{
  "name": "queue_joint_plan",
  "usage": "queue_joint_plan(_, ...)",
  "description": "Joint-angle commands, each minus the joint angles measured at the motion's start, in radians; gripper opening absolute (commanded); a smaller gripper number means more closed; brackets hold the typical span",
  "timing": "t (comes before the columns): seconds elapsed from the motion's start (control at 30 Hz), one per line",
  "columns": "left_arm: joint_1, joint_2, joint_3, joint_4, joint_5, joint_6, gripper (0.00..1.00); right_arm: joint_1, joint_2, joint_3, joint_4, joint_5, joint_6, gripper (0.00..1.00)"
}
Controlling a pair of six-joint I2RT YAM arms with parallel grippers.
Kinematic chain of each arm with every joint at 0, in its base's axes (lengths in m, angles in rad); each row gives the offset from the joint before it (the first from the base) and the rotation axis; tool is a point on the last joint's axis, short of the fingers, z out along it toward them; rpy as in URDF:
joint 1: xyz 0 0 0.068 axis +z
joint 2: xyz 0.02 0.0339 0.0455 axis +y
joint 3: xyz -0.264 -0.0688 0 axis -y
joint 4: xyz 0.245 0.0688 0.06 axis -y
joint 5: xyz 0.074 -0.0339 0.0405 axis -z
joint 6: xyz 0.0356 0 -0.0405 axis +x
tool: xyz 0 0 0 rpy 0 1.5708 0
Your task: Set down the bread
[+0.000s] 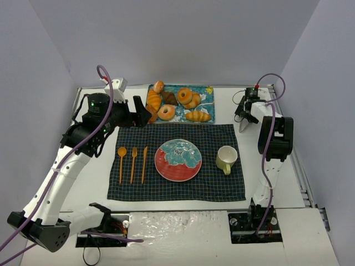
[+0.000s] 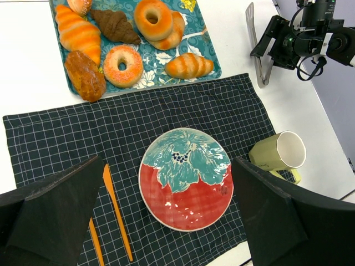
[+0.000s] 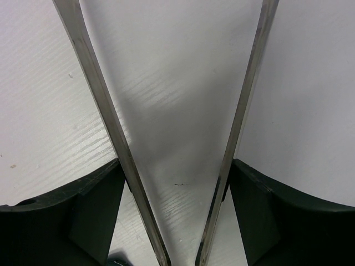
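The bread (image 2: pixel 84 75), a smooth deep-brown oblong roll, lies at the front left corner of the blue tray (image 2: pixel 202 47). In the top view the bread (image 1: pixel 151 112) is partly covered by my left gripper (image 1: pixel 142 114). That gripper (image 2: pixel 169 162) hangs open and empty above the cloth, looking down on the red and teal plate (image 2: pixel 186 205). At the back right, my right gripper (image 1: pixel 244 112) stands over the bare table. Its fingers (image 3: pixel 91 205) press on the two arms of metal tongs (image 3: pixel 97 94), whose tips (image 1: pixel 243 126) point down at the table.
Croissants (image 2: pixel 79 32) and ring donuts (image 2: pixel 123 65) share the tray. A dark checked cloth (image 1: pixel 211 185) carries the plate (image 1: pixel 177 159), a pale green mug (image 1: pixel 226 158) at the right, and an orange spoon, fork and knife (image 1: pixel 133 164) at the left.
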Motion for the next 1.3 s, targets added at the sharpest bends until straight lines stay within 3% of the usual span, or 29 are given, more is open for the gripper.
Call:
queue_joint_plan(0.0, 0.004, -0.007, 0.027, 0.071, 0.014, -0.014, 0.97, -0.002, -0.062, -0.026, 0.009, -0.006, 0.024, 0.7)
queue_joint_plan(0.2, 0.004, -0.01, 0.024, 0.074, 0.017, -0.016, 0.97, -0.002, -0.084, -0.056, 0.009, -0.002, 0.028, 0.69)
queue_joint_plan(0.43, 0.004, -0.018, 0.019, 0.076, 0.019, -0.017, 0.97, 0.0, -0.094, -0.072, 0.012, 0.009, 0.034, 0.41)
queue_joint_plan(1.27, 0.004, -0.024, 0.008, 0.088, 0.026, -0.023, 0.97, 0.012, -0.325, -0.096, -0.038, 0.054, 0.002, 0.43)
